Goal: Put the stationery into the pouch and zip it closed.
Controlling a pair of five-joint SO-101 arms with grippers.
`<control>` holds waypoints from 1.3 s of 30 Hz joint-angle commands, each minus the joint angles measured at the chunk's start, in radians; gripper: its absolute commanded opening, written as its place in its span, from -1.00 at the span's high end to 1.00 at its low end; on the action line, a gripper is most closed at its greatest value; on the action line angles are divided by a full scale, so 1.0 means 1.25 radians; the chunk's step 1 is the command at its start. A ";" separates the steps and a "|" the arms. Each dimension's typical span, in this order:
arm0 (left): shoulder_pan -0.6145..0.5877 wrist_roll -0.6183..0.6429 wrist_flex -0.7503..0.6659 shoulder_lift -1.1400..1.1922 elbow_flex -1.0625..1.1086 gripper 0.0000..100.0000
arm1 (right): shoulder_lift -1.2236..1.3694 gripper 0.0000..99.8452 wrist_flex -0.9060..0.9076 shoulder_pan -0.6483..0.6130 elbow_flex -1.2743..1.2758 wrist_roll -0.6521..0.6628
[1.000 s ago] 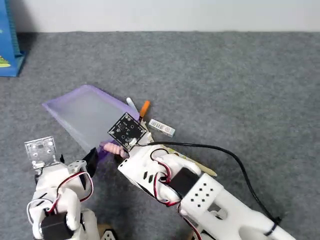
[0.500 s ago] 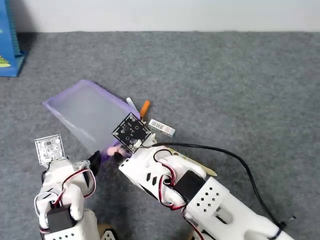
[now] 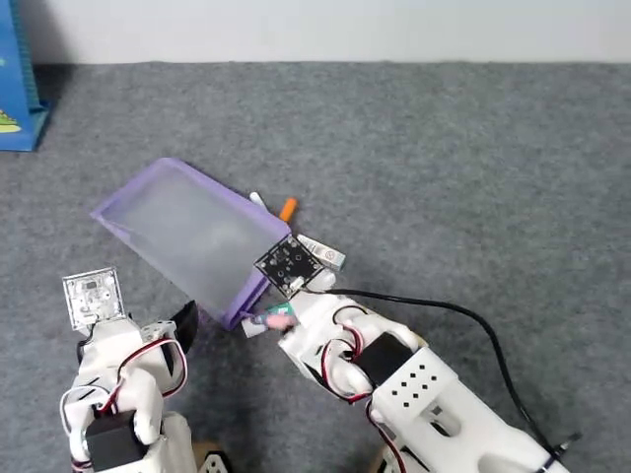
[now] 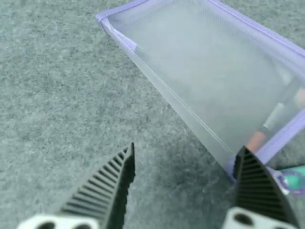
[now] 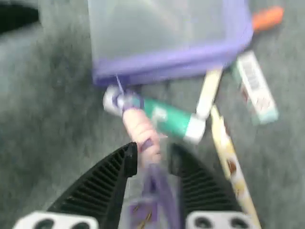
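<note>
Between right gripper (image 5: 152, 147) jaws | pink zipper pull (image 5: 139, 123) | pouch (image 5: 162, 33) just beyond

1 pouch (image 3: 182, 236), 2 pens (image 3: 287, 209) (image 3: 258, 200), 1 tube (image 5: 169, 117), 1 labelled block (image 5: 255, 86), 1 yellow strip (image 5: 228, 157).

Bare mat (image 3: 473, 177) lies wide open beyond and right of the pouch (image 3: 182, 236). Its right end is crowded: green tube (image 3: 279, 317), orange pen (image 3: 287, 208), and the right gripper (image 5: 152, 150), opening around a pink tag (image 5: 138, 126). The left gripper (image 4: 186, 152), jaws spread, hangs over free mat beside the pouch.

tool (image 5: 152, 151) opening around pink zipper pull (image 5: 137, 125); purple pouch (image 5: 171, 56) beyond
</note>
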 commanded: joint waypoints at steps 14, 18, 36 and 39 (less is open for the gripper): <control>0.001 0.029 -0.005 -0.010 -0.048 0.36 | 0.082 0.61 0.028 -0.078 -0.083 -0.020; 0.001 0.029 -0.004 -0.010 -0.048 0.36 | 0.211 0.61 -0.051 -0.078 -0.096 -0.020; 0.000 0.029 -0.002 -0.010 -0.047 0.36 | 0.467 0.83 -0.175 -0.077 -0.169 -0.015; -0.001 0.028 -0.002 -0.010 -0.047 0.36 | 0.429 1.00 -0.175 -0.075 -0.169 -0.014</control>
